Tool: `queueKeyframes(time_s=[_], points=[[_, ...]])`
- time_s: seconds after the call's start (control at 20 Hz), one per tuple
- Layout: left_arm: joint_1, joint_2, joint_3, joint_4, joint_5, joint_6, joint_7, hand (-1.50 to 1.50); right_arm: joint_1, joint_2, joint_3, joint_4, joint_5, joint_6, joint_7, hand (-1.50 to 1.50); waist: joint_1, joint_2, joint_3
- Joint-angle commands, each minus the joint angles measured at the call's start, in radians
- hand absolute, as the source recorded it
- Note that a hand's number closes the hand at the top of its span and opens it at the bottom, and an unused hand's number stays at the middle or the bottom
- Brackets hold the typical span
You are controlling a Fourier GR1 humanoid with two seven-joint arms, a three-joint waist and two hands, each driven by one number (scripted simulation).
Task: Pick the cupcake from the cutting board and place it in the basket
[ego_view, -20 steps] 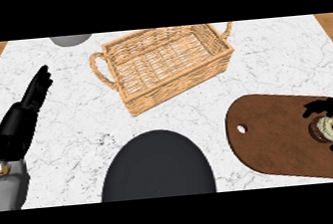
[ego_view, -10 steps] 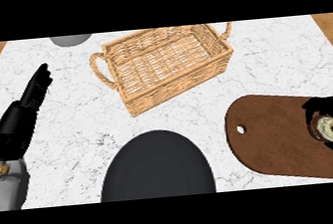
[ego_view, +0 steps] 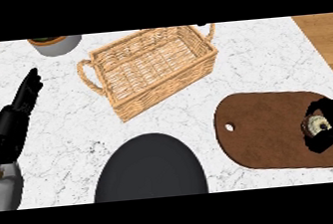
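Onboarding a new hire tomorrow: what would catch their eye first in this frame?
Probably the woven basket, sitting askew at top centre of the marble counter. Next, the right robot hand curled round the cupcake on the brown cutting board at right. The black plate at bottom centre also stands out; the left robot hand rests open at the left edge.

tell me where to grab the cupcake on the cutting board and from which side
Grip the cupcake round its sides, coming from the right edge of the cutting board: it sits there, and the right hand already curls round it.
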Motion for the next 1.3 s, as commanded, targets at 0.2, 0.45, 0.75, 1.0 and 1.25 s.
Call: queueKeyframes(time_s=[0.2,0.45,0.75,1.0,1.25], points=[[0.026,0.016,0.019,-0.005,0.004,-0.005,-0.010,0.00,0.052,0.242,-0.036,-0.262,0.176,-0.278,0.526,1.50,-0.013,-0.004,0.011],[0.015,0.011,-0.004,-0.012,0.004,-0.021,-0.003,0.00,-0.090,0.363,0.046,-0.551,0.303,-0.450,0.680,1.50,0.021,-0.002,0.014],[-0.025,-0.011,-0.023,0.000,0.012,-0.027,-0.012,0.00,-0.249,0.399,0.321,-0.774,0.511,-0.402,0.917,1.50,0.065,0.020,0.016],[-0.043,-0.036,-0.058,0.008,-0.012,-0.021,-0.014,0.00,-0.572,0.401,0.432,-0.684,0.569,-0.205,1.107,1.50,0.097,0.031,0.018],[-0.093,-0.024,-0.050,0.015,-0.002,-0.035,0.009,0.00,-0.839,0.401,0.363,-0.516,0.439,-0.155,1.169,1.50,0.111,0.035,0.018]])
